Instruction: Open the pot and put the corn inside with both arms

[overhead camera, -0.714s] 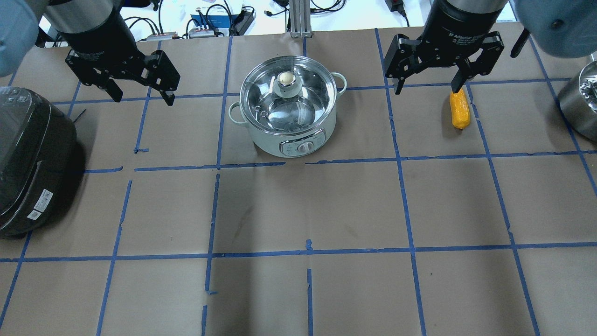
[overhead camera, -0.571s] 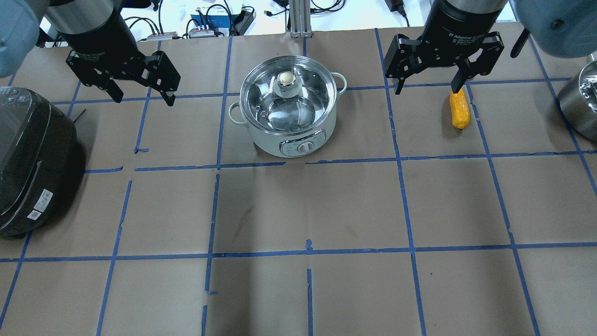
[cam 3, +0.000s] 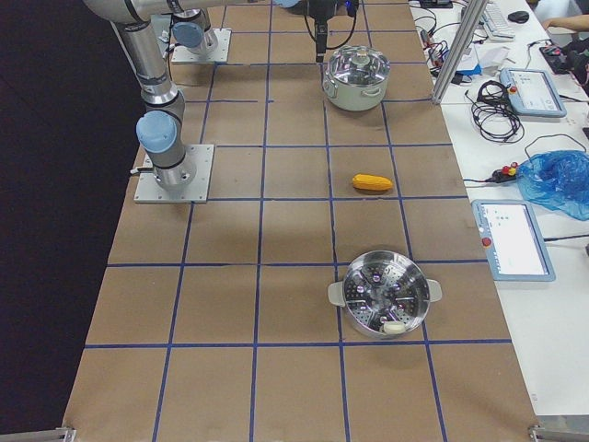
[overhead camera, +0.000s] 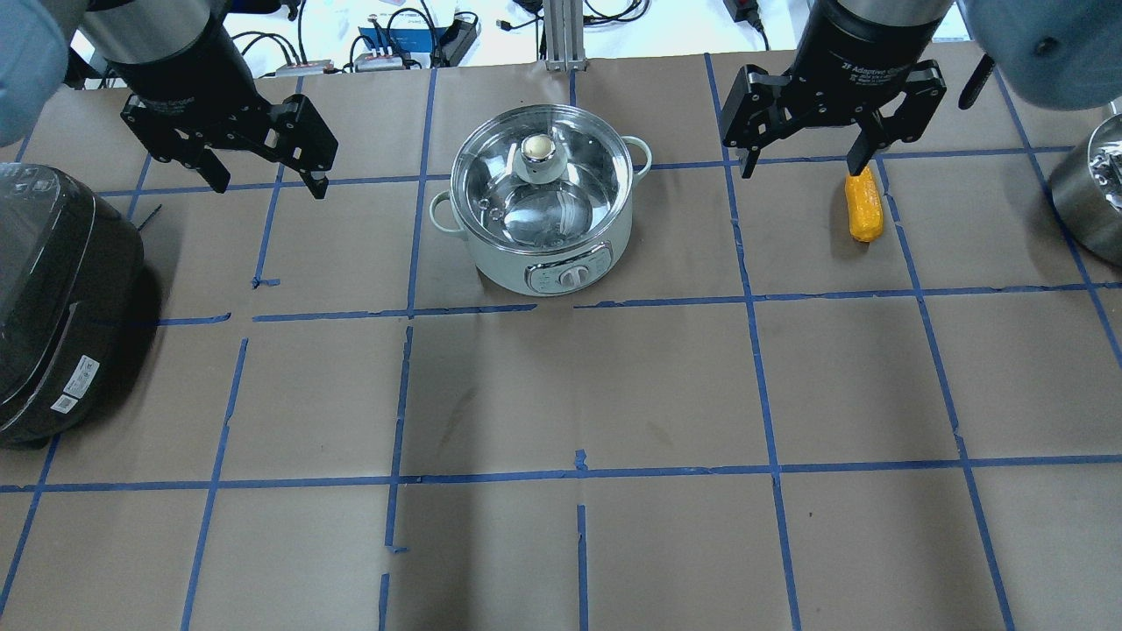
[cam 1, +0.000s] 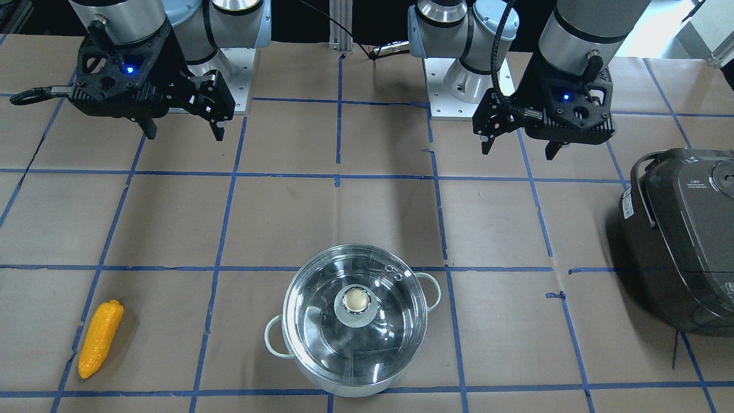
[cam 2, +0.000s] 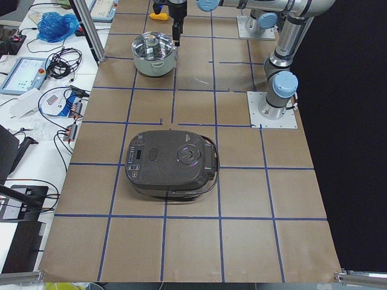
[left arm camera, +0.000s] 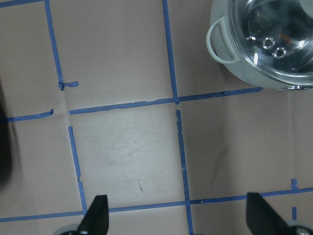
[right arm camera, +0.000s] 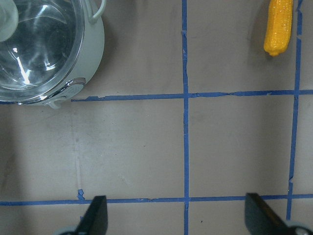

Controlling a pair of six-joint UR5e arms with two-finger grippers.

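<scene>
Little new over the last moment: nudged the left gripper (overhead camera: pixel 267 178) a shade toward the far edge, barely stirred the right gripper (overhead camera: pixel 799 164), and kept both pincers spread wide and empty. Left the pot (overhead camera: pixel 543 223) untouched in the far middle of the table, glass lid shut and knob (overhead camera: pixel 537 151) in place. Left the corn (overhead camera: pixel 864 208) lying flat on the paper to the pot's right, clear of the right gripper hanging above it. Judging by that, at the very start: lid not yet lifted, corn not yet gripped, probably lining up for the reaches. Can read no lettering on the right gripper's black body. Cannot make out the white stickers (overhead camera: pixel 74 379) on the dark rice cooker (overhead camera: pixel 53 263) at the left, nor the marks round the pot's front dial (overhead camera: pixel 571 279).
</scene>
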